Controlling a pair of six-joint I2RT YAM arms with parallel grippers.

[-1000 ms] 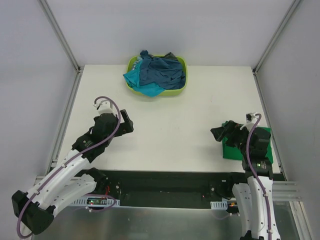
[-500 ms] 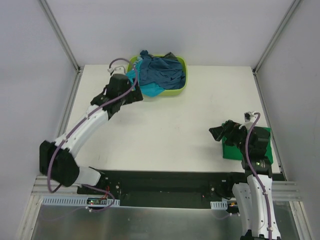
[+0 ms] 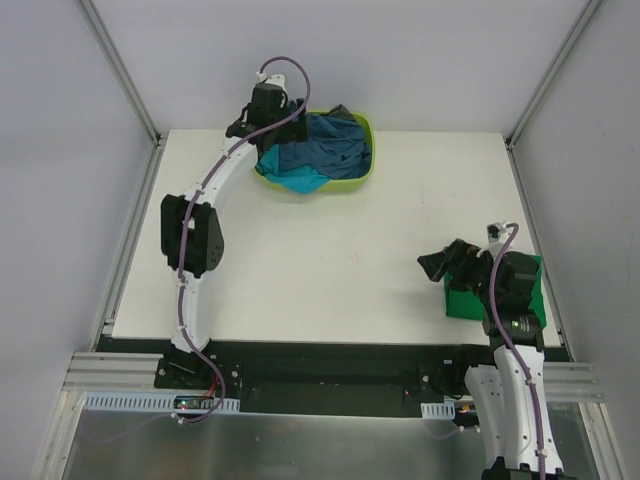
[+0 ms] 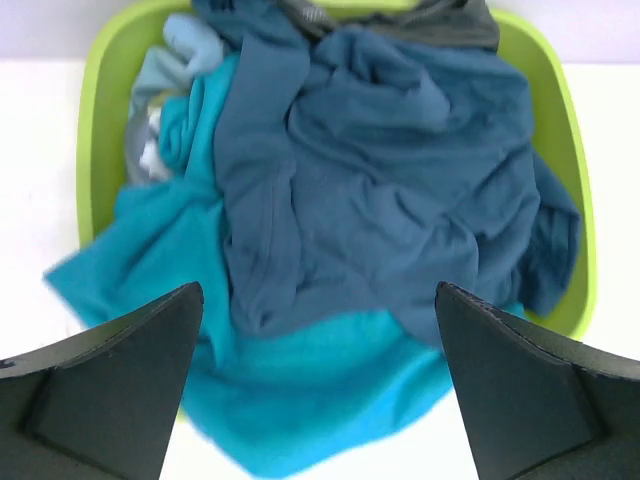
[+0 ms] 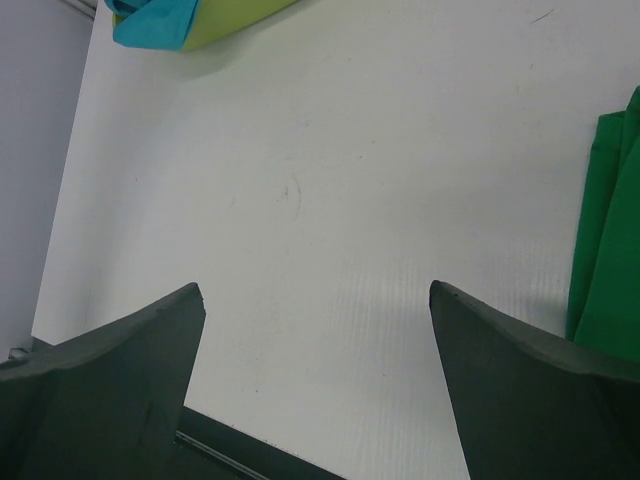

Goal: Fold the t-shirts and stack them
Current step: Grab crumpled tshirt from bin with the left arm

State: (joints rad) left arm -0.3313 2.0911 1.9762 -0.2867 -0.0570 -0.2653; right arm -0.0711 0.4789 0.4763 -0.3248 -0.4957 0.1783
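Top of heap: dark blue t-shirt (image 4: pixel 380 180), crumpled in the lime basket (image 4: pixel 90 130) at the far edge of the worktop (image 3: pixel 330 250). The teal t-shirt (image 4: pixel 290 400) beneath spills over the near rim. 1 bright green t-shirt (image 3: pixel 462 300) lies folded at the worktop's right near edge.

The left hand (image 4: pixel 318 290) hovers over the heap, jaws wide, holding nothing. The right hand (image 5: pixel 315 290) is equally wide and empty, beside the green one.

Step, by my reading: fetching the next shirt. The next move calls for lowering onto a raised blue fold, pinching 1 garment only, and lifting clear of the teal.
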